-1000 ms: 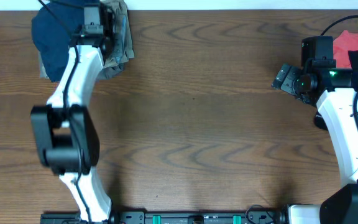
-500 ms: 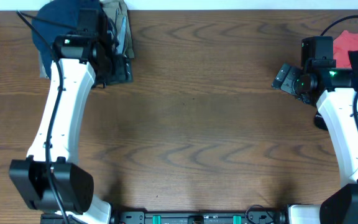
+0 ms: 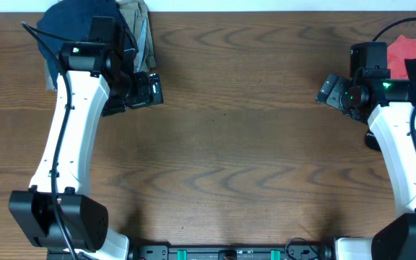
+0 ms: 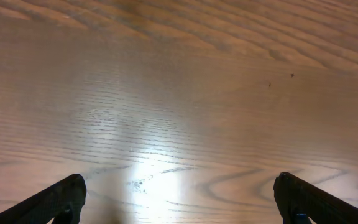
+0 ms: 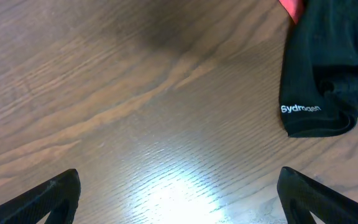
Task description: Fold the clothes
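Note:
The dark navy shorts (image 3: 58, 27) lie bunched in a small pile at the table's far left corner, partly under my left arm. My left gripper (image 3: 152, 90) hangs to the right of that pile, apart from it, open and empty. In the left wrist view its two fingertips (image 4: 67, 198) stand wide over bare wood, gripper (image 4: 180, 204). My right gripper (image 3: 328, 89) is at the far right, open; the right wrist view shows only table between its jaws, gripper (image 5: 182, 198).
A khaki garment (image 3: 140, 26) lies against the shorts' right side. A red garment (image 3: 409, 48) and a black one (image 5: 328, 68) with white lettering lie at the far right by the right arm. Wooden table (image 3: 230, 159) spans between the arms.
My left gripper has opened, let go of the shorts pile and drawn away from it to the right and toward the front. The right arm has stayed still.

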Controlling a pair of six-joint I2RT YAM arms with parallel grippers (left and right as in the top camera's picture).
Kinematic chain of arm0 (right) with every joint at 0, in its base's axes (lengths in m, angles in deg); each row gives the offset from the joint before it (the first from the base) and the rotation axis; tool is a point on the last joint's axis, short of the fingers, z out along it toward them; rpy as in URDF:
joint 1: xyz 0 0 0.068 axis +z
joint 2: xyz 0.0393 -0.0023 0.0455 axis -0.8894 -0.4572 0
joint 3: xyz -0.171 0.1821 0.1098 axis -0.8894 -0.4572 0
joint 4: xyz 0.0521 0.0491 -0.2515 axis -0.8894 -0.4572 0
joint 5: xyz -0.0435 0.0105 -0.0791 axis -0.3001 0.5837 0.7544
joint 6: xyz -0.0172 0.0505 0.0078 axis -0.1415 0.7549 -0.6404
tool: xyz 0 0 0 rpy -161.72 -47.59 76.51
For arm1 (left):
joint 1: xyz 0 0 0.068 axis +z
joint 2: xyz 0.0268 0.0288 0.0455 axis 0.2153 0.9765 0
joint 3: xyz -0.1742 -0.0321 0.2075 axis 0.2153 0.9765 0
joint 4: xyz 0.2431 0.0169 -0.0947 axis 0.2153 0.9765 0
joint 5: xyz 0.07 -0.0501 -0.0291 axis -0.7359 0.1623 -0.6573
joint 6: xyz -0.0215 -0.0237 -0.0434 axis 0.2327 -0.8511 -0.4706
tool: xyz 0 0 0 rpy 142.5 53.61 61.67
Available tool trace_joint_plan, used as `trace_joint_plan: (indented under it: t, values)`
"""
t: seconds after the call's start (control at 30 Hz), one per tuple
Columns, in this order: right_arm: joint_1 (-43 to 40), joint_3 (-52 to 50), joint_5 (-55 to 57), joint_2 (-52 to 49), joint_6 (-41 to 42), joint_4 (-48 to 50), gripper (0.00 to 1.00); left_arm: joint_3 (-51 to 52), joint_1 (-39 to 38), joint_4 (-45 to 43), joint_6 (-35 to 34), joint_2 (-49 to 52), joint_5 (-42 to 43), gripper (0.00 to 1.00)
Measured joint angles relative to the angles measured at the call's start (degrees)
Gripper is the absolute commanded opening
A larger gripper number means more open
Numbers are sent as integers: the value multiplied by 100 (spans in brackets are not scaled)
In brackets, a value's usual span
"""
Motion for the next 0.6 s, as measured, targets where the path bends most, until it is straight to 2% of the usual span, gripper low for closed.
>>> trace_joint_plan:
  t: [0.33, 0.6]
  values:
    - [0, 0, 0, 0, -2, 0, 99, 0, 0, 13, -15, 0, 39, 98]
    - [0, 0, 0, 0, -2, 0, 99, 13, -4, 415, -15, -26, 61, 98]
